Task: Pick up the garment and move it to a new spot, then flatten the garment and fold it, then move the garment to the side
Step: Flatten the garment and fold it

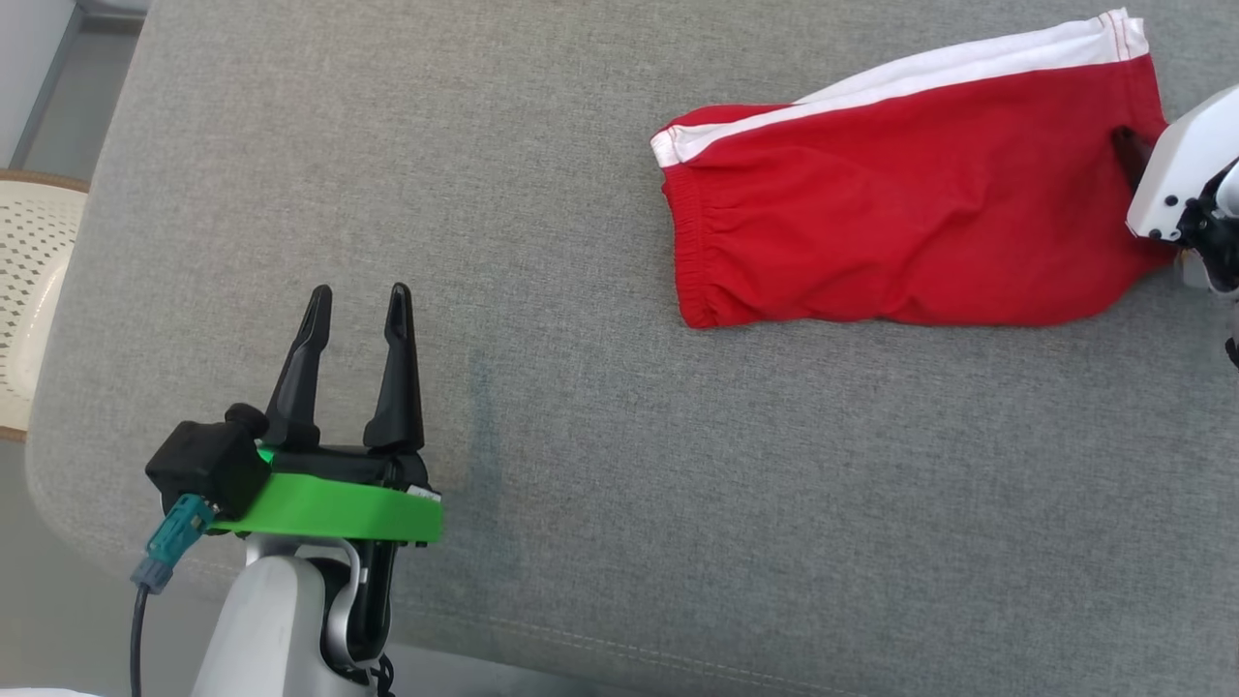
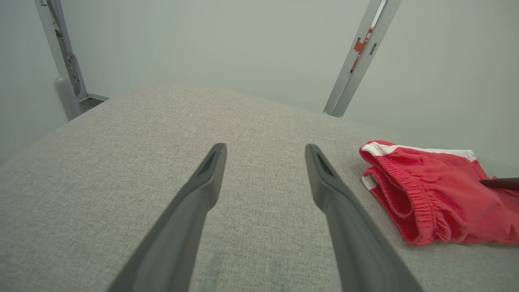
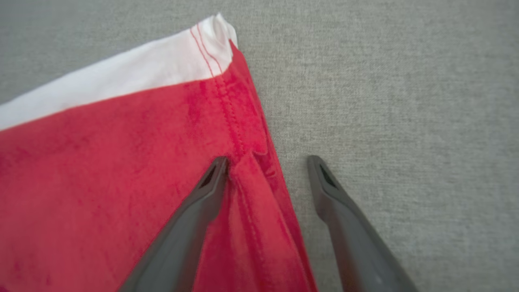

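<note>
Both end effectors spread. Left end effector [image 1: 359, 290], 7 o'clock, over grey woven tabletop [image 1: 678, 484]; right end effector [image 3: 267, 160], 3 o'clock, straddles stitched hem of red shorts [image 1: 900, 223].

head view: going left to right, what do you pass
cream perforated object at the left edge → left gripper → red shorts → right gripper at the shorts' right end
</note>
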You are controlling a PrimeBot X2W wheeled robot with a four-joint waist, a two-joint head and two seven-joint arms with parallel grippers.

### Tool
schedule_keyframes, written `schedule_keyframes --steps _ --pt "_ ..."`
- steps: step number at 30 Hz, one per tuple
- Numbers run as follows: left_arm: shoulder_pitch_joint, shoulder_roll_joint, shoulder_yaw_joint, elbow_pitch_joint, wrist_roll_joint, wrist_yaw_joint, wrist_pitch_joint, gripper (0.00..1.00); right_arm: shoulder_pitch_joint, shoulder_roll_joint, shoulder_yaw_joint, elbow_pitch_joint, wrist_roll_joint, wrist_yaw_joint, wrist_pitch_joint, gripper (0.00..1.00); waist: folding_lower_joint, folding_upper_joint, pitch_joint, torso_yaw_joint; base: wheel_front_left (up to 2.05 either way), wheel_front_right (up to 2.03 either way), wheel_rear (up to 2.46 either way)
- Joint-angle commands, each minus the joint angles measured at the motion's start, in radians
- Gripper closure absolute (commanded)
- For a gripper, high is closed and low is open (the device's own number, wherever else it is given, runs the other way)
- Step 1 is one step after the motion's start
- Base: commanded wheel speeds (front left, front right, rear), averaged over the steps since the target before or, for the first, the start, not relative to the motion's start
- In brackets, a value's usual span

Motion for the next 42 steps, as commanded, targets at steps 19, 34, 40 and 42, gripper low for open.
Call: schedule_keyframes --steps 19,34,40,42 --pt "0.051 0.002 -0.011 0.021 0.007 -0.003 -0.003 0.00 0.126 -0.048 -0.065 -0.063 -0.176 0.003 -0.090 1.00 0.0000 0.0000 -0.116 -0.090 0.00 0.00 0.00" --pt "0.078 0.001 -0.044 0.047 -0.005 -0.003 -0.003 0.00 0.231 0.012 -0.151 -0.351 -0.381 0.003 0.024 1.00 0.0000 0.0000 -0.205 -0.096 0.00 0.00 0.00" --pt "0.079 0.000 -0.046 0.052 -0.011 -0.003 -0.003 0.00 0.273 0.142 -0.127 -0.483 -0.395 0.003 0.113 1.00 0.0000 0.0000 -0.212 -0.073 0.00 0.00 0.00" --pt "0.073 0.000 -0.048 0.052 -0.015 -0.003 -0.003 0.00 0.275 0.186 -0.132 -0.496 -0.405 0.003 0.131 1.00 0.0000 0.0000 -0.208 -0.063 0.00 0.00 0.00"
